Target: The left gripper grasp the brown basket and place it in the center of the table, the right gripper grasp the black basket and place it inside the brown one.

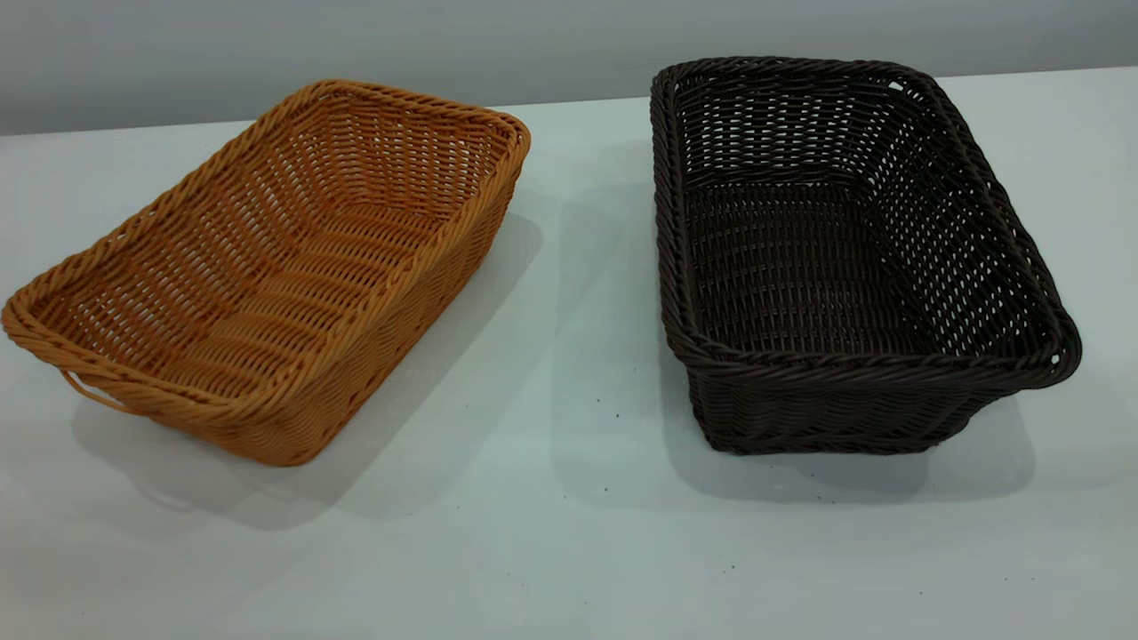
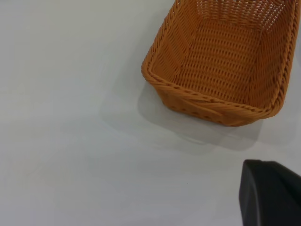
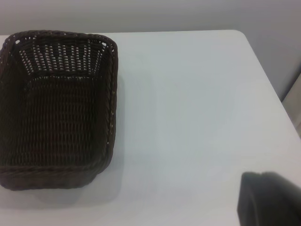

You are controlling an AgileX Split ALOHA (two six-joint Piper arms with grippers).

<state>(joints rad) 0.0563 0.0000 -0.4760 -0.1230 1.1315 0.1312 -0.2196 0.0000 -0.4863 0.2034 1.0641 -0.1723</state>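
Baskets sit side by side on the white table [image 1: 569, 551], well apart and both upright and empty. The brown basket [image 1: 267, 267] lies toward the left arm's side, turned at an angle; the black basket [image 1: 845, 258] lies toward the right arm's side, roughly square to the table edge. Neither has been moved to the middle, so the task looks unstarted.

Only a dark corner of the left gripper [image 2: 270, 193] shows in its wrist view, short of the brown basket's near end, and I cannot tell whether it is open or closed. The same goes for the right gripper [image 3: 270, 197], which hangs off to one side of the black basket.

Both baskets look like light, fairly stiff wicker with an open weave. The braided rim is the likely place to pinch, with one finger inside the wall. A grasp at one end may let the basket tilt.
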